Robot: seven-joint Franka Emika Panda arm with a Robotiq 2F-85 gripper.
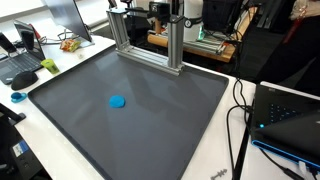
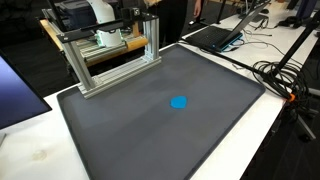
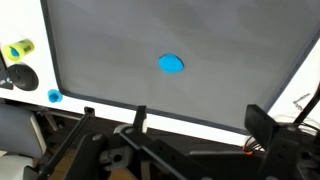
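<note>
One blue disc (image 3: 172, 64) lies flat on the grey mat (image 3: 100, 60), well ahead of my jaws; I see them spread wide, gripping nothing.

Dark grey mat (image 1: 170, 125) covering a white table (image 1: 212, 160); aluminium frame (image 1: 148, 48) at its far edge; open laptop (image 2: 218, 38) nearby.

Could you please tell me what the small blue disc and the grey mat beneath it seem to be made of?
The blue disc looks like smooth plastic or rubber: even, saturated colour, rounded edge. The grey mat looks like matte rubber or foam sheet: flat, dull, glare-free, dark-edged.
</note>
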